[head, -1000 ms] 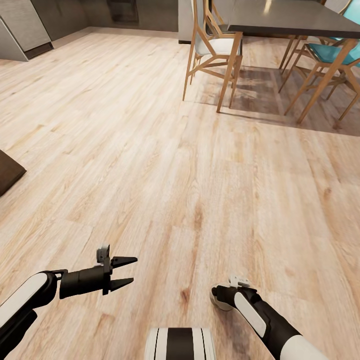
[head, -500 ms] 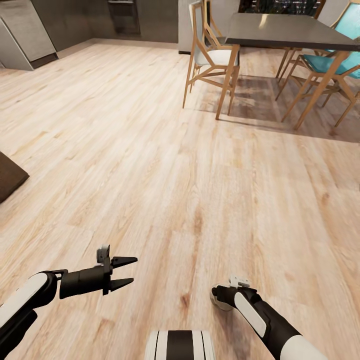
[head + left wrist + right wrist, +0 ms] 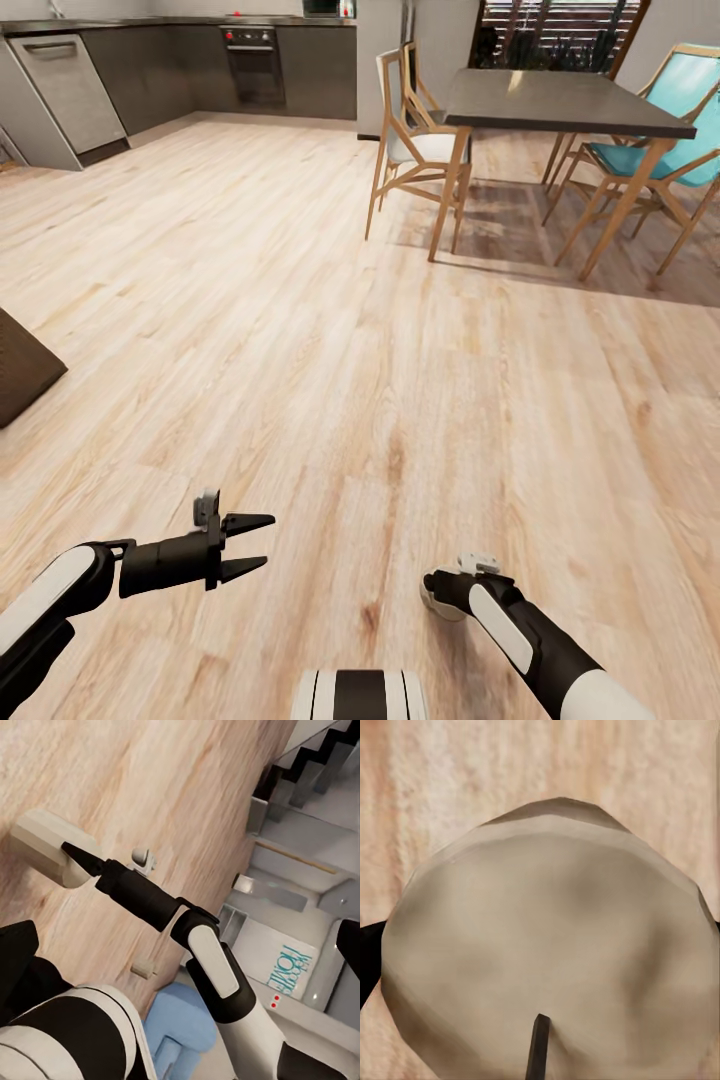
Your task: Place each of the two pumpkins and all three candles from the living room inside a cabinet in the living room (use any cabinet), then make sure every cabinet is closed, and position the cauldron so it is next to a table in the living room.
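A cream-beige candle [image 3: 547,945] with a dark wick sits right in front of the right wrist camera. My right gripper [image 3: 440,598] points down at the floor and is shut on this candle [image 3: 45,847], whose pale block shows at the fingertips in the left wrist view. My left gripper [image 3: 256,545] is held out low at the left, open, with nothing between its fingers. Farther off on the floor, a small beige cylinder [image 3: 142,969] that looks like another candle stands near a blue seat [image 3: 180,1027]. The pumpkins, cauldron and drawers are out of view.
Light wood plank floor [image 3: 330,330] stretches ahead. A dark-topped dining table [image 3: 560,100] stands at the back right with a wooden chair [image 3: 415,140] and teal chairs [image 3: 665,110]. Grey kitchen units [image 3: 70,85] and an oven [image 3: 255,65] line the back left. A dark brown corner [image 3: 20,375] juts in at the left edge.
The whole head view has shifted: table, chairs and floor sit lower in the picture and more of the kitchen shows, so the camera moved. Both arms hold the same pose.
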You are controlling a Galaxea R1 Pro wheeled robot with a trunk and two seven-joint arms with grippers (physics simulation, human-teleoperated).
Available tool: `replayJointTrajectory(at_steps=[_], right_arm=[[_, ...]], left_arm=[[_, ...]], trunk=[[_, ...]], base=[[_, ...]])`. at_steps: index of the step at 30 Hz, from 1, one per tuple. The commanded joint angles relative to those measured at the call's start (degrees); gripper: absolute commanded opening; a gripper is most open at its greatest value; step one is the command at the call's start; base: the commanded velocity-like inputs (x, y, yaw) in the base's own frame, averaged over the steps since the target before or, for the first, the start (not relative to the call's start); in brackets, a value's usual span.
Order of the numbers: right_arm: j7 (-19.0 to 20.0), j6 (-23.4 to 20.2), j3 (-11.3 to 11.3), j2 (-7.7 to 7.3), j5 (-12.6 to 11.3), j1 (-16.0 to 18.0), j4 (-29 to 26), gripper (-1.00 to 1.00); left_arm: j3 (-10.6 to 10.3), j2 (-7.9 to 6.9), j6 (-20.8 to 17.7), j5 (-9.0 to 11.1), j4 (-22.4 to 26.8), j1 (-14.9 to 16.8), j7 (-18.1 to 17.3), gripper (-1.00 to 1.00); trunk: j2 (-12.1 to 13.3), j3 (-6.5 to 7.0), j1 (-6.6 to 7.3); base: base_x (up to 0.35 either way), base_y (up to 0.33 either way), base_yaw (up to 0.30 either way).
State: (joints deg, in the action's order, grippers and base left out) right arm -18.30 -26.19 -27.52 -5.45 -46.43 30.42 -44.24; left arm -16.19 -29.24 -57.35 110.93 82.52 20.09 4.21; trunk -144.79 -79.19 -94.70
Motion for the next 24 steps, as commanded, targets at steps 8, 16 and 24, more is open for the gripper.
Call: replayJointTrajectory(at_steps=[8,16,24], right_arm=[[-0.4,0.0,-0.1,-0.08,-0.7,0.0,-0.4,-1.0],[-0.3,0.0,-0.1,-0.08,-0.8,0.0,-0.5,-1.0],[-0.3,0.0,0.1,-0.08,-0.8,0.0,-0.6,-1.0]], left_arm=[[-0.1,-0.02,0.0,0.3,-0.1,0.0,0.5,1.0],[-0.1,-0.02,0.0,0.3,-0.1,0.0,0.5,1.0],[-0.1,-0.02,0.0,0.2,-0.1,0.0,0.5,1.0]], trunk=[[0.1,1.74,0.21],[0.2,3.51,0.42],[0.3,5.45,0.62]], base=[[0.0,0.0,0.0],[0.0,0.0,0.0],[0.0,0.0,-0.054]])
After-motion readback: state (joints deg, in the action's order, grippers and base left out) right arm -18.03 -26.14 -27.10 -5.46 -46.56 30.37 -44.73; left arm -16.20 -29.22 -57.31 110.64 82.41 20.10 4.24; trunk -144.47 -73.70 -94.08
